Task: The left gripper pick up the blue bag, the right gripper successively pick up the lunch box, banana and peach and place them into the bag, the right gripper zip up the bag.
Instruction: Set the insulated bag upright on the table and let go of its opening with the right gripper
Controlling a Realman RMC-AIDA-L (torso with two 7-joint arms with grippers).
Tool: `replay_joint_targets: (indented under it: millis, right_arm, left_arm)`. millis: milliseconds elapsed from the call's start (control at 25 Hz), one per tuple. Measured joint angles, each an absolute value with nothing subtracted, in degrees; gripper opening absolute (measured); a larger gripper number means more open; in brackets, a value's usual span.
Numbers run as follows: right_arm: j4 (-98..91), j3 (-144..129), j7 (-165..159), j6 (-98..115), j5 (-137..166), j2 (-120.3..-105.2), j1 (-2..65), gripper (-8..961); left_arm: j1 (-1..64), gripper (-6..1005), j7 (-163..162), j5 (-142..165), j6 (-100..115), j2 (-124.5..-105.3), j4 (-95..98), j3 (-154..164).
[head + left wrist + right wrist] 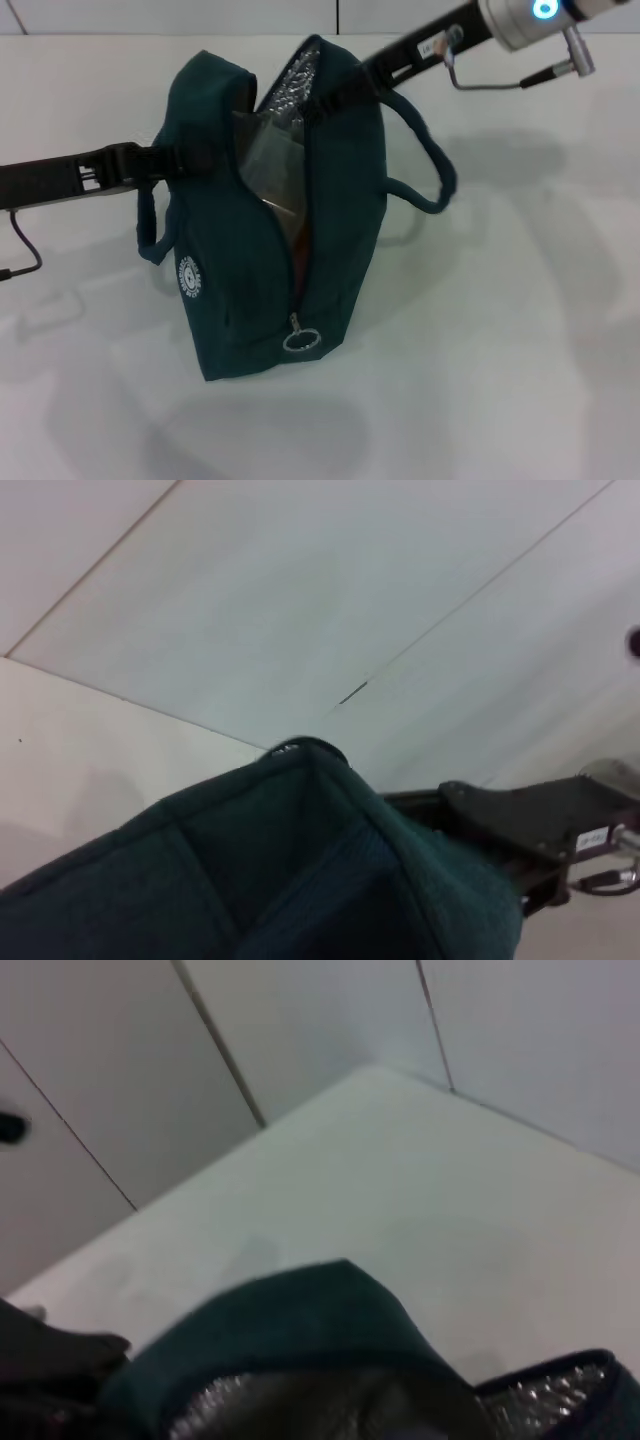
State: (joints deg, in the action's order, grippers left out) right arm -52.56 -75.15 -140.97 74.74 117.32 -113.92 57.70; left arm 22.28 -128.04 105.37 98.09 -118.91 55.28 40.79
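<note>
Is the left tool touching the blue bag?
Touching: in the head view the left tool presses against the blue bag at its upper side.

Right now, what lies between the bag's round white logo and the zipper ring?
Only plain teal fabric of the blue bag lies between the logo and the zipper ring, seen in the head view.

the blue bag reads as matt woven cloth, soft and a bit fuzzy along the edge in the left wrist view. inside, a crinkled silver lining glints like foil, also showing in the right wrist view. a clear, glossy plastic sheet catches light in the opening. the zipper pull is a shiny metal ring. the table looks smooth, matt white.
</note>
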Motion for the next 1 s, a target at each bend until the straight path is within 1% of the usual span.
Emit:
replay_joint_targets:
  millis: [160,440,600,800,1000]
  right_arm:
    - [-52.56,-74.74,-141.98,75.49,119.4,-114.37,57.16,850]
    - [-54.26,-71.52,-142.02,78.2,119.53,-114.03,56.83,846]
    - [-55.71,-68.09,-142.37,81.04,119.63,-113.54,56.89,844]
    - [-57.94,-66.04,-144.89,84.47,120.06,-112.19,56.5,841]
    - [-58.07,-65.45,-145.55,85.18,120.21,-111.91,54.67,840]
  left_arm:
    - [22.09,63,-127.89,105.31,98.08,-118.91,55.28,40.77]
    - [21.89,63,-127.46,105.29,98.1,-118.96,55.28,40.78]
    - [21.84,63,-127.45,105.29,98.14,-119.03,55.29,40.78]
    - [21.68,63,-127.41,105.29,98.17,-119.09,55.26,40.77]
    - [21.55,62,-127.29,105.29,98.17,-119.09,55.23,40.78]
